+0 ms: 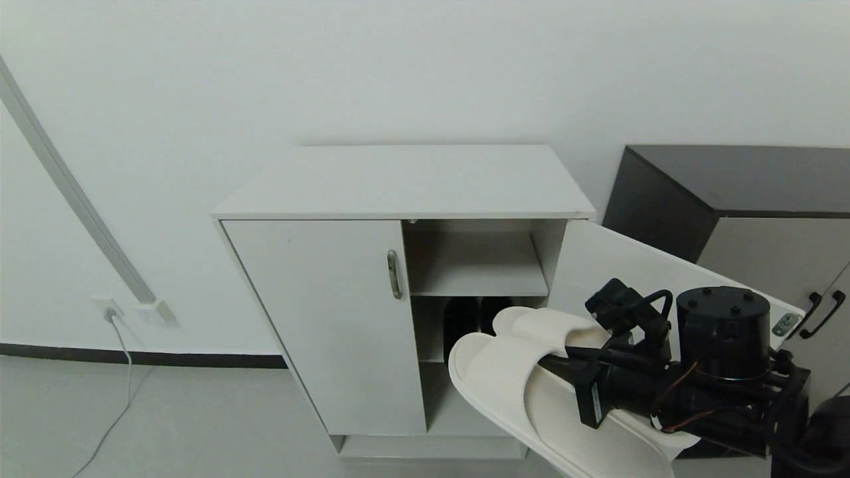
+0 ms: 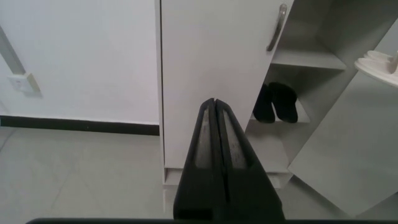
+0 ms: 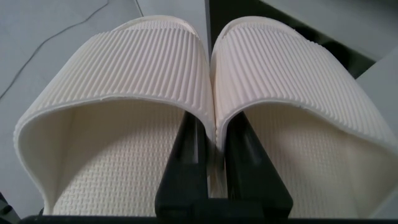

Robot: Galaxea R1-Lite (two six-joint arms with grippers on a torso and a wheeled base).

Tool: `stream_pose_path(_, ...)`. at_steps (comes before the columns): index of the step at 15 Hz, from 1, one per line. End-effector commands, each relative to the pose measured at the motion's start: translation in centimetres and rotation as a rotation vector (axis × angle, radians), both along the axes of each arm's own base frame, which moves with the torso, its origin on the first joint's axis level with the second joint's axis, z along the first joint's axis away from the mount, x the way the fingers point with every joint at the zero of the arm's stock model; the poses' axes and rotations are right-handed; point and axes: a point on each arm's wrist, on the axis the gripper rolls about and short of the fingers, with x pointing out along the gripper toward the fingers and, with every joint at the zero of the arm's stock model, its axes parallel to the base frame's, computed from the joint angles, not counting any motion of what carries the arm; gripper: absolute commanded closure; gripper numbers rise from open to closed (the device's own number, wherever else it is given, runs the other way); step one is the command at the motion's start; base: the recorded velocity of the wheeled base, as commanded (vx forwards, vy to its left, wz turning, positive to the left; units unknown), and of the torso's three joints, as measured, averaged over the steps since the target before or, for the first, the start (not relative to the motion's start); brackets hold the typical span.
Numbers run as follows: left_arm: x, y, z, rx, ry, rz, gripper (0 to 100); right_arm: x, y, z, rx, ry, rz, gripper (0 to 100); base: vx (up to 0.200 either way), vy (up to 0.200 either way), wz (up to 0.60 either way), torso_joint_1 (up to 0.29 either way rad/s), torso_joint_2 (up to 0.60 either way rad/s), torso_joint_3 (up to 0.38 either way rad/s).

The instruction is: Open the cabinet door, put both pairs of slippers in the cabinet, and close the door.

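In the head view, the right gripper [image 1: 564, 362] is holding the white slippers [image 1: 505, 385] just in front of the cabinet [image 1: 405, 182], with its open door [image 1: 617, 265] beside it. The black slippers [image 1: 468, 318] are lying inside, beyond its tips.

In the left wrist view, the left gripper [image 2: 214, 106] is hanging empty, fingers pressed together, facing the cabinet.

In the right wrist view, the jaws are pinching the white pair's touching inner edges.

The second pair is apparently being stowed. Next comes easing it forward through the opening, then letting go.

No lettering, number or sign can be read on the cabinet [image 1: 405, 179], the white slippers [image 1: 505, 382] or the wall [image 1: 398, 66].
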Motion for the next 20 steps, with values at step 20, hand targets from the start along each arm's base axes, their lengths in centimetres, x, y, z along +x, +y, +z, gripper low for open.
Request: stream_pose_path(20, 0.00, 0.00, 0.00, -0.002, 0.000, 0.001, 100, -0.12, 0.09, -0.60, -0.017, 0.014, 0.009, 100, 0.000, 0.000, 0.00, -0.105, 0.44, 0.333)
